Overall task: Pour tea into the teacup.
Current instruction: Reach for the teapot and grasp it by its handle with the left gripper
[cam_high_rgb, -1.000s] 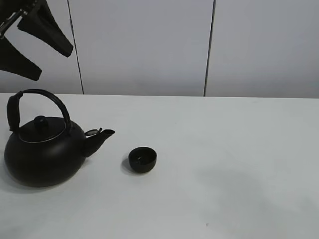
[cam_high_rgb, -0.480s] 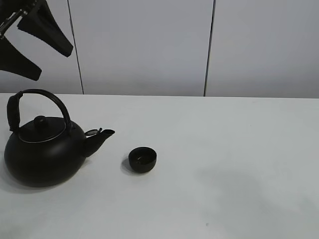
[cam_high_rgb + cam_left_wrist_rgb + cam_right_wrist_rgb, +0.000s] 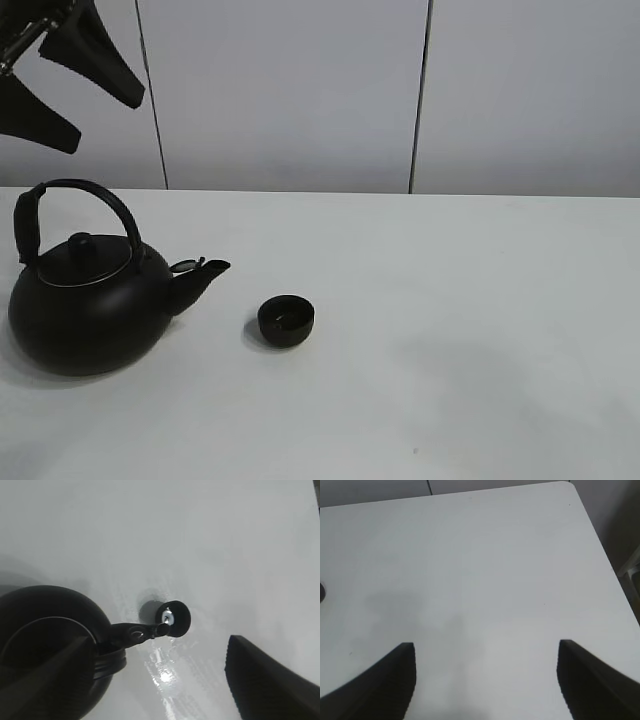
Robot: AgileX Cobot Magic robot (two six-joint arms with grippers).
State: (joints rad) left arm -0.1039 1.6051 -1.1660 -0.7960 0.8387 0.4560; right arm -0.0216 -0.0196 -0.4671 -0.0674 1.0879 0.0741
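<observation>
Counter [image 3: 470, 400], white, runs past the near, left and right limits of the high view, so only its far edge shows there, against grey wall panels [image 3: 290, 90].

Kettle [image 3: 85, 315], round and black with an arched handle and knobbed lid, stands whole near the left edge, its spout turned toward the middle of the counter. In the left wrist view most of its body is cut off and partly hidden behind a blurred finger [image 3: 45, 675].

Left gripper [image 3: 103, 122] hangs high above the far left corner. Only its two dark fingers are seen, the arm being out of frame. Its jaws are spread wide and grasp nothing.

Right gripper [image 3: 486, 644] is outside the high view. Its wrist camera shows two finger ends far apart over bare counter near a rounded corner, with nothing between them. A dark sliver [image 3: 321, 592] at that picture's border is too cut off to identify.

Teacup [image 3: 286, 320], tiny, black, bowl-shaped and without a handle, sits upright left of the counter's centre, near the spout tip but apart from it. Its inside is glossy with a small glint; whether it holds liquid cannot be told. From the left wrist camera the spout crosses in front of the teacup and hides part of its rim.
</observation>
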